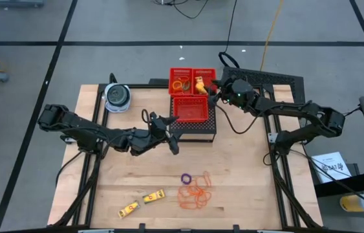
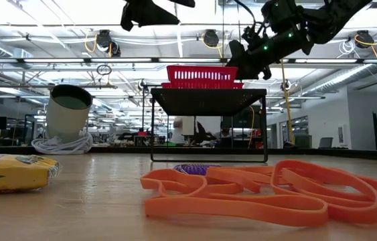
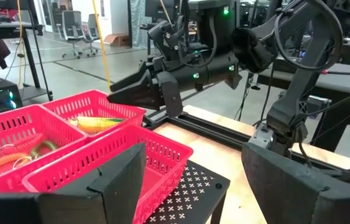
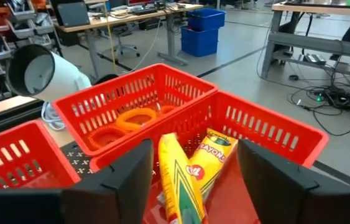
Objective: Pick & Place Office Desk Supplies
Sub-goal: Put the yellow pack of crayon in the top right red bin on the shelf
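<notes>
Three baskets (image 1: pixel 193 94) sit on a stand (image 1: pixel 198 129) at the table's (image 1: pixel 246 188) rear; crayon packets (image 4: pixel 190 171) lie in the rear right basket, rubber bands (image 1: pixel 194 193) near the front edge

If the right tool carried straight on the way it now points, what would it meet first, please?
Probably the yellow packets lying in the red basket directly ahead of the right tool, between its open fingers; depth is hard to judge, but nothing else shows in between.
</notes>
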### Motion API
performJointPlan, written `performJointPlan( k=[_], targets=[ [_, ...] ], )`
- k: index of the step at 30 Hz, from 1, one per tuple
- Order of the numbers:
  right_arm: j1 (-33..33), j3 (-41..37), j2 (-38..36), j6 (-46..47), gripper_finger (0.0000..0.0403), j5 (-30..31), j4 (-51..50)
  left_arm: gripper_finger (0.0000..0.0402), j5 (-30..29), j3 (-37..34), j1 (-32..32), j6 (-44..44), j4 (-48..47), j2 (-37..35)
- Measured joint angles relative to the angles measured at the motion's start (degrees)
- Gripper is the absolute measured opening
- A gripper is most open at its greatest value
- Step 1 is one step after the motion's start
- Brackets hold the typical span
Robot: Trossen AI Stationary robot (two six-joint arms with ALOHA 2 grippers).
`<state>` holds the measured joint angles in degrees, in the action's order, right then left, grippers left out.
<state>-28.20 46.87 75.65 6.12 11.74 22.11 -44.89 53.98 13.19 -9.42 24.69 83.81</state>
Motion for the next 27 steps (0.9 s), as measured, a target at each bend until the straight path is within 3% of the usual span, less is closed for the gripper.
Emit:
performJointPlan(
  k=[4, 12, 20, 23, 27],
  targets=[
    [0.13, 0.00, -0.45, -0.12, 0.0237, -3.39, 0.00, 0.0274, -0.02, 0.00, 0.00, 0.10, -1.03, 0.00],
    [0.89, 0.00, -3.72, 0.70, 0.0223, -22.99, -0.03, 0.0274, -0.15, 0.00, 0.56, 2.12, -5.63, -0.40],
    [6.91, 0.00, -10.52, 0.73, 0.0211, -39.88, -0.42, 0.0274, -0.05, 0.00, 3.35, 3.00, -12.22, -0.39],
    [10.53, 0.00, -12.51, 0.75, 0.0210, -43.52, -0.68, 0.0274, 1.21, 0.00, 4.55, 2.18, -14.81, -0.39],
    [15.55, 0.00, -13.58, 0.73, 0.0210, -43.77, -1.03, 0.0274, 7.09, 0.00, 5.29, -1.75, -18.18, -0.39]
  ],
)
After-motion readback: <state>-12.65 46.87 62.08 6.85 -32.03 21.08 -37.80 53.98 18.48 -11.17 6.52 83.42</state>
